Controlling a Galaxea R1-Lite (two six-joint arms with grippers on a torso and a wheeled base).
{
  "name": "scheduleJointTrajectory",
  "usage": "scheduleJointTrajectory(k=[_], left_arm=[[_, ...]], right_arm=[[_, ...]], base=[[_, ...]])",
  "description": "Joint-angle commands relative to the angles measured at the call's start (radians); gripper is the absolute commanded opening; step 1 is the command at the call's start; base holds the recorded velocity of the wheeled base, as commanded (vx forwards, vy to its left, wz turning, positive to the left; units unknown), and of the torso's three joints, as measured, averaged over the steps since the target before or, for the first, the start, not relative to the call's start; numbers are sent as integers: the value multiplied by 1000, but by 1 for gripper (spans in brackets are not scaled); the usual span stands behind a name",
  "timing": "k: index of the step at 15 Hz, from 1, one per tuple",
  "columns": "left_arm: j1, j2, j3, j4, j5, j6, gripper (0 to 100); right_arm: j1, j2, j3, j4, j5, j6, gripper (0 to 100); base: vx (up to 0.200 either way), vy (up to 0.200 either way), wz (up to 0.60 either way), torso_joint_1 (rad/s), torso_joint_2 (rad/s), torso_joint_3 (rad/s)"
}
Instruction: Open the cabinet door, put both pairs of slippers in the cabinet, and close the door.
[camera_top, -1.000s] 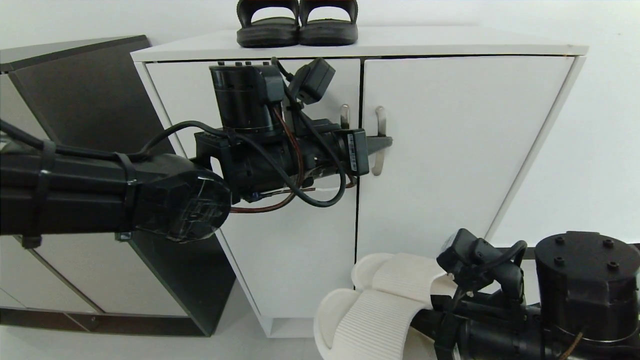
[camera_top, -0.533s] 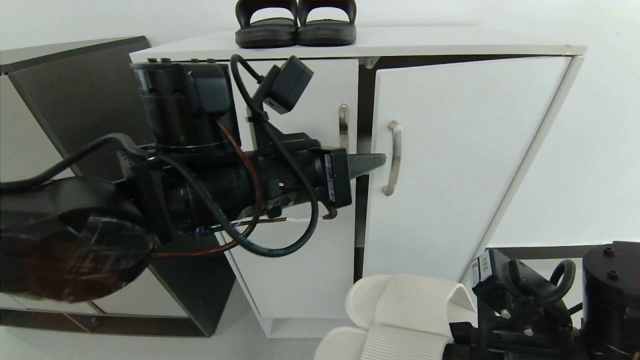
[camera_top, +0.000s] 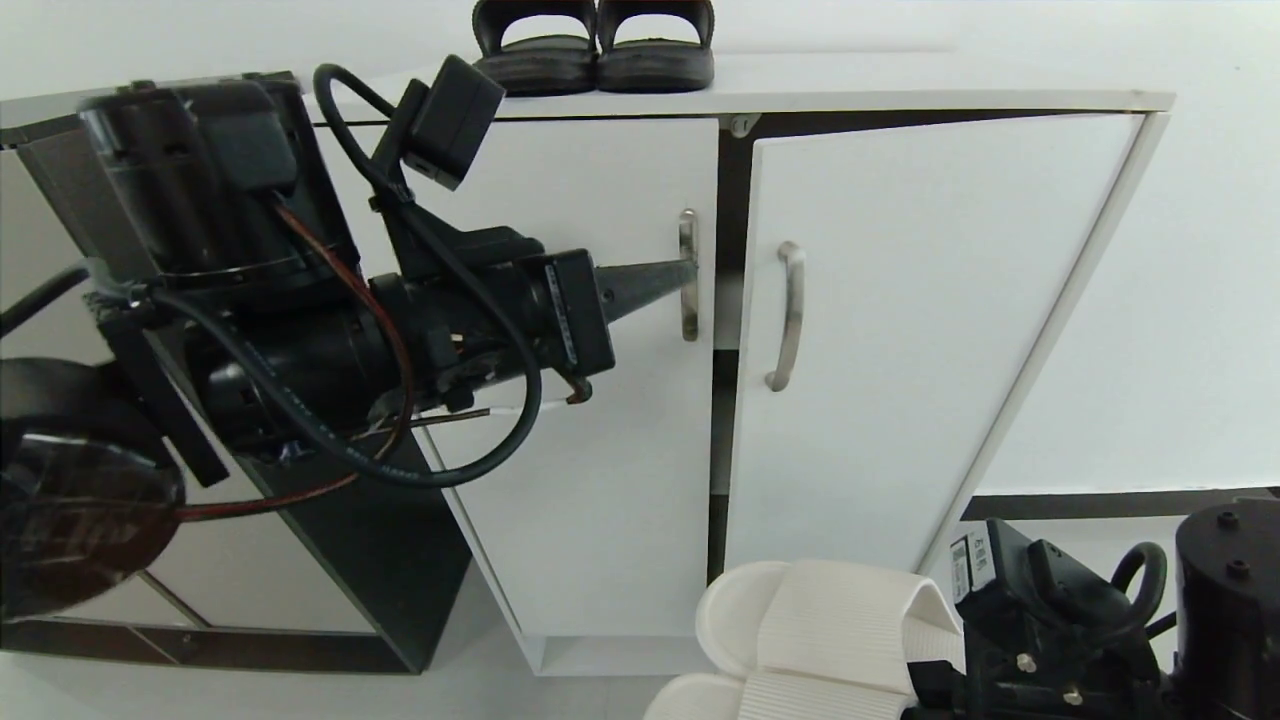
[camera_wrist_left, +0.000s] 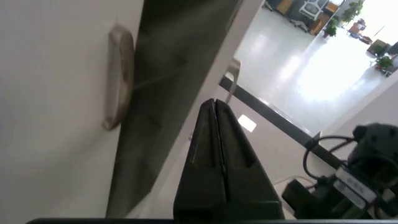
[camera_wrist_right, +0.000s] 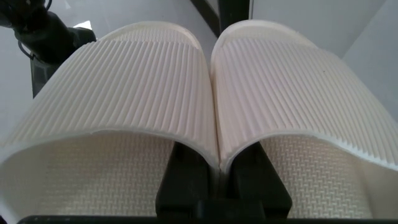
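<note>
The white cabinet (camera_top: 900, 300) has two doors. Its right door (camera_top: 920, 330) stands slightly ajar, with a dark gap beside it. My left gripper (camera_top: 678, 268) is shut and empty, its tip in front of the left door's handle (camera_top: 688, 300); in the left wrist view the shut fingers (camera_wrist_left: 216, 124) point past a handle (camera_wrist_left: 120, 74). The right door's handle (camera_top: 788, 315) is free. Black slippers (camera_top: 595, 45) sit on the cabinet top. My right gripper (camera_wrist_right: 222, 171) is shut on the white slippers (camera_top: 810, 630), held low in front of the right door.
A dark cabinet (camera_top: 380, 540) stands to the left of the white one, close behind my left arm. A white wall (camera_top: 1200, 300) runs to the right of the cabinet. Pale floor (camera_top: 480, 680) lies below.
The right door went from closed to ajar. My left gripper then left that door's handle and moved left and up to in front of the left door's handle. The right arm shifted a little with the white slippers.
</note>
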Motion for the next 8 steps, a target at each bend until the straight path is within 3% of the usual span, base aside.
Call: scheduleJointTrajectory(k=[1,8], left_arm=[[11,73,-80,1,2,-1,0],[6,247,-303,12,-1,-6,0]], right_arm=[[2,4,0,-1,1,0,0],[17,10,2,4,1,1,0]], base=[[0,0,0,0,0,0],[0,0,0,0,0,0]])
